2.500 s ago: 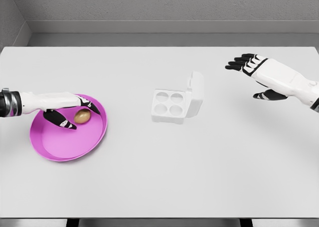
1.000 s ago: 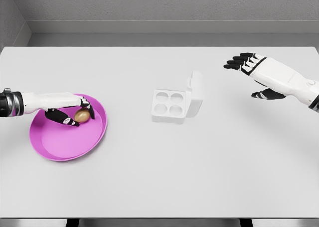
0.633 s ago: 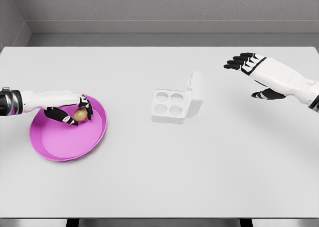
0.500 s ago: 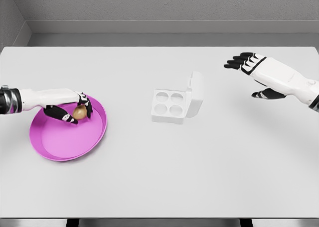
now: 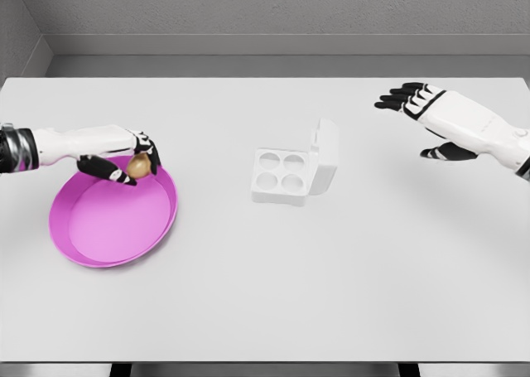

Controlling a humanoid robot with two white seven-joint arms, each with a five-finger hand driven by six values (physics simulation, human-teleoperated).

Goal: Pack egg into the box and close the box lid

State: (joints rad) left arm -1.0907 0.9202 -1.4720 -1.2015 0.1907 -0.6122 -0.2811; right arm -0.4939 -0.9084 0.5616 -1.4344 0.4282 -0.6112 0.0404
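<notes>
Under grey walls, white table [image 5: 265, 294] carries pink plate [image 5: 83, 244], open box [image 5: 290, 176].

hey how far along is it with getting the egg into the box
Done: the left robot hand has grasped the egg and holds it over the far rim of the pink plate. Left: carry it to the white box, whose four cups look empty, set it in, then close the upright lid. The right robot hand hovers open.
</notes>
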